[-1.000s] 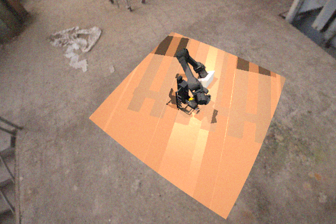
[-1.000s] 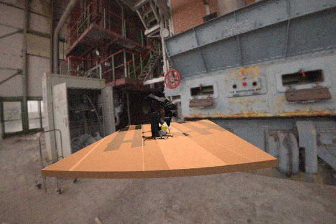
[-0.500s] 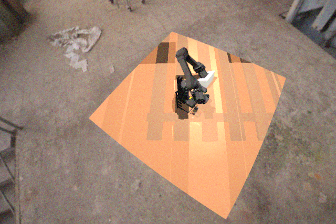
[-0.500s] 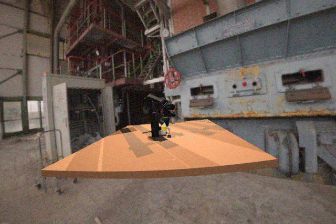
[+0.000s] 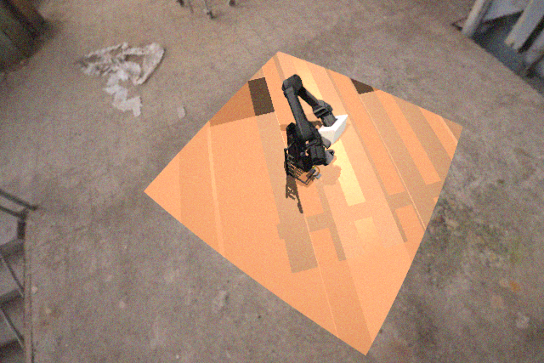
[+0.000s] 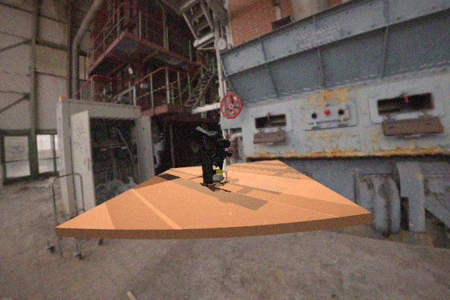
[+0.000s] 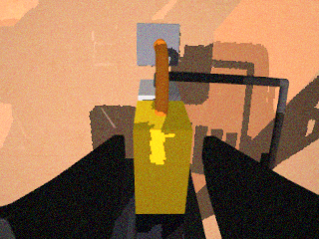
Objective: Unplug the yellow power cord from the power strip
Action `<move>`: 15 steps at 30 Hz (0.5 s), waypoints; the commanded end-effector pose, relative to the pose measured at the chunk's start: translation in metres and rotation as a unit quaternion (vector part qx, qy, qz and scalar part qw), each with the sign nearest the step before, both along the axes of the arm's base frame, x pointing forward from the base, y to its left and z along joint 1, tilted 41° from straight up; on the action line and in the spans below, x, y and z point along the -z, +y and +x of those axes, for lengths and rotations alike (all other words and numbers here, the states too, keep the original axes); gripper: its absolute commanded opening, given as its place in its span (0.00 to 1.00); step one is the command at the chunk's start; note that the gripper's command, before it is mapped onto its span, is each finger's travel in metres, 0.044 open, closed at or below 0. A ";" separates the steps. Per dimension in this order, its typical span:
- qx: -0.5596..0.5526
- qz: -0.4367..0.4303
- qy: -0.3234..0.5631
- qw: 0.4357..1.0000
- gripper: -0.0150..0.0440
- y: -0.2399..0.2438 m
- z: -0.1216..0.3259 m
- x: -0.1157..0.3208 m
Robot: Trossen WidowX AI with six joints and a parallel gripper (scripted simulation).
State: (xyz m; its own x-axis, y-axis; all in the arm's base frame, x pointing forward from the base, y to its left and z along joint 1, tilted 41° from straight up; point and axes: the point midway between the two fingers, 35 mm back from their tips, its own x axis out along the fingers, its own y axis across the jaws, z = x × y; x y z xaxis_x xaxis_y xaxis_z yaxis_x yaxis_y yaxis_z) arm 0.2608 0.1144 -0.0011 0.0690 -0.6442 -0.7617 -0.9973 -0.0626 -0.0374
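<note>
The yellow plug is upright in the middle of the wrist view. My gripper is open, with one black finger on each side of the plug and a visible gap at each fingertip. A short orange-brown cord runs from the plug towards a grey block. A light grey body, perhaps the strip, shows under the plug, mostly hidden by it. Whether the plug is seated cannot be told. In the top view the arm hides the plug.
A thin black wire frame stands close beside the plug and cord. A white wedge-shaped block is near the arm's base. The wooden table top carries patchy shadows.
</note>
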 end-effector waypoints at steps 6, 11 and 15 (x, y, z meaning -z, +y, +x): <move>-0.002 -0.003 0.002 1.000 0.53 -0.006 0.000 -0.001; -0.002 -0.003 0.002 1.000 0.53 -0.011 0.000 0.004; -0.002 -0.003 0.002 1.000 0.53 -0.012 0.000 0.006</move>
State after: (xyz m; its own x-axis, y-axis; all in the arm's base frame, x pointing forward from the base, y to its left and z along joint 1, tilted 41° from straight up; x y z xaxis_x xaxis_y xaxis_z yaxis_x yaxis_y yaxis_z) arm 0.2609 0.1042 -0.0052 0.0671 -0.6462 -0.7602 -0.9974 -0.0623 -0.0351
